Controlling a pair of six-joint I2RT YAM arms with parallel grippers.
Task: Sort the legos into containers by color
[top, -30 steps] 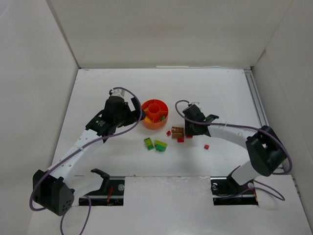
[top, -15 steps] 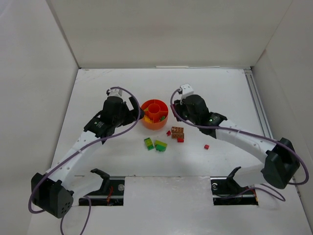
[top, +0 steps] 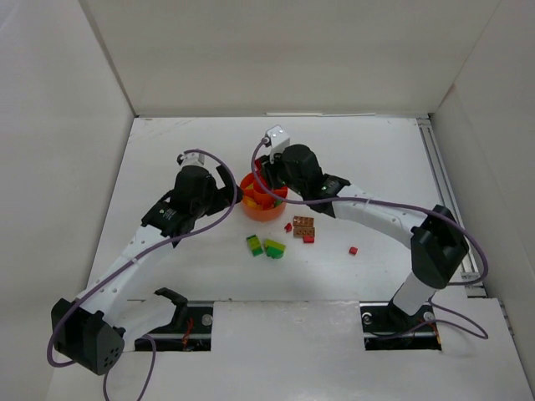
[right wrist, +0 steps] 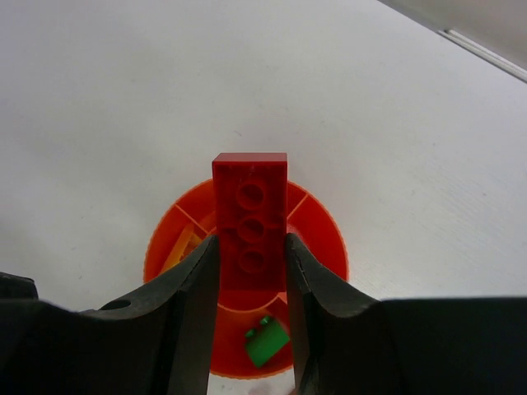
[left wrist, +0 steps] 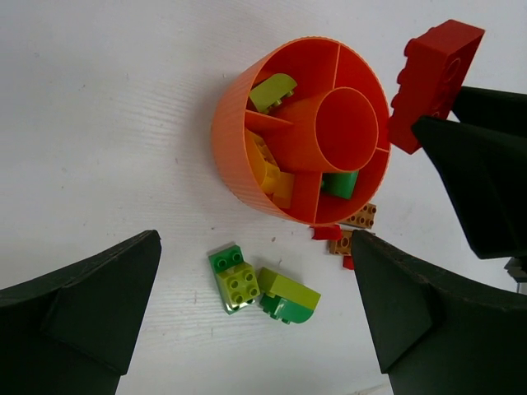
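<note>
The round orange dish [top: 251, 210] stands mid-table; it also shows in the left wrist view [left wrist: 226, 140] and the right wrist view [right wrist: 328, 239]. My right gripper [top: 267, 189] is shut on a long red brick [right wrist: 249, 222] and holds it just above the dish's centre; the brick also shows in the left wrist view [left wrist: 435, 78]. In the dish lie a lime brick [left wrist: 272, 90], yellow bricks [left wrist: 268, 169] and a green brick [right wrist: 266, 341]. My left gripper [top: 231, 191] is open and empty, just left of the dish.
On the table in front of the dish lie two green-and-lime stacks [top: 255, 245] [top: 274, 248], a brown-and-red cluster [top: 303, 225] and a small red piece [top: 353, 250]. White walls enclose the table on three sides.
My right gripper has swung left and away from the brown-and-red cluster to above the dish, carrying the red brick. The left arm has barely moved.
</note>
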